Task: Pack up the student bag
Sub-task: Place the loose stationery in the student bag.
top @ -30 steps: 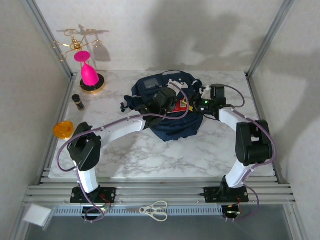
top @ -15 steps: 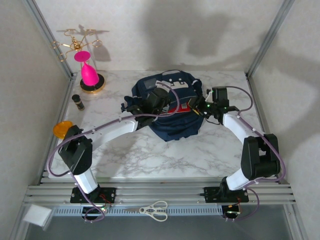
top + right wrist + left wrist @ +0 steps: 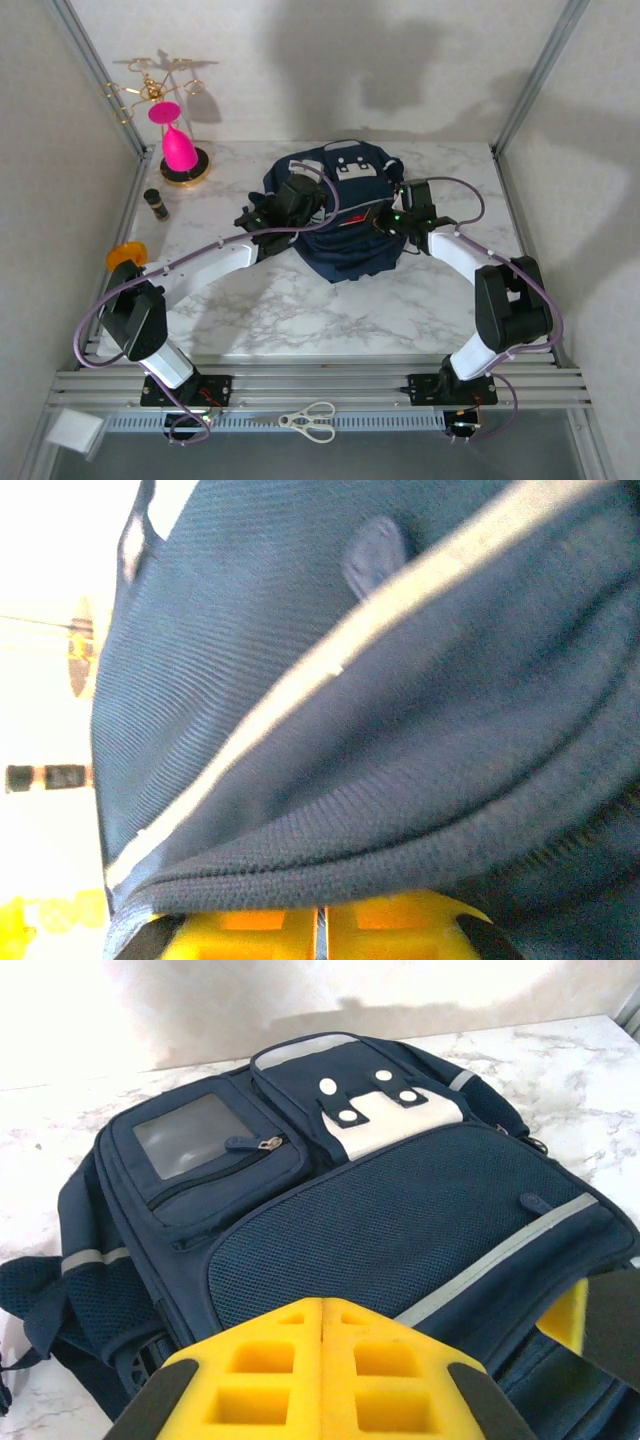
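The student bag [image 3: 345, 225], navy with grey piping and a white buckle patch, lies flat at the table's middle. My left gripper [image 3: 284, 204] hovers over its left part; in the left wrist view its yellow fingers [image 3: 322, 1307] are pressed together, shut and empty, just above the mesh front pocket of the bag [image 3: 380, 1220]. My right gripper [image 3: 384, 220] is at the bag's right edge. In the right wrist view its fingers [image 3: 320, 915] are nearly together, with a folded seam of the bag's fabric [image 3: 330, 850] lying over their tips.
A pink cone on a gold stand [image 3: 179, 152] is at the back left, with a small dark bottle [image 3: 156, 205] and an orange item [image 3: 122, 254] along the left edge. Scissors [image 3: 309, 421] lie on the front rail. Marble table [image 3: 300, 320] in front of the bag is bare.
The right gripper stayed at the bag's right edge and closed its fingers there. The left gripper shifted left over the bag. The red item in the opening is still visible.
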{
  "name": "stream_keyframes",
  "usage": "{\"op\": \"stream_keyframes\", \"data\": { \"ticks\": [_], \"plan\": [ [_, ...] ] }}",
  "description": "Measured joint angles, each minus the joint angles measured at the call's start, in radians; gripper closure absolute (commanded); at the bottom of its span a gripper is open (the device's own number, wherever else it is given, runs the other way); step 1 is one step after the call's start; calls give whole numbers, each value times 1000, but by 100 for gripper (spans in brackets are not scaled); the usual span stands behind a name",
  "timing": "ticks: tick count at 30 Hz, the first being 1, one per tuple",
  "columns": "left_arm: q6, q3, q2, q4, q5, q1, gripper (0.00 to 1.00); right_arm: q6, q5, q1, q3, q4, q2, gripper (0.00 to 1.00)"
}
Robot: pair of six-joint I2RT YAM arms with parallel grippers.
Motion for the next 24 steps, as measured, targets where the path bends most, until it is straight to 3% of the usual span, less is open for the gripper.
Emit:
{"op": "stream_keyframes", "data": {
  "ticks": [11,24],
  "plan": [
    [-140,-39,-6,-13,87,42,100,39,32,7,3,285,87,84],
    [-240,-133,-66,-19,137,62,100,-59,185,97,-43,58,2,73]
  ]
}}
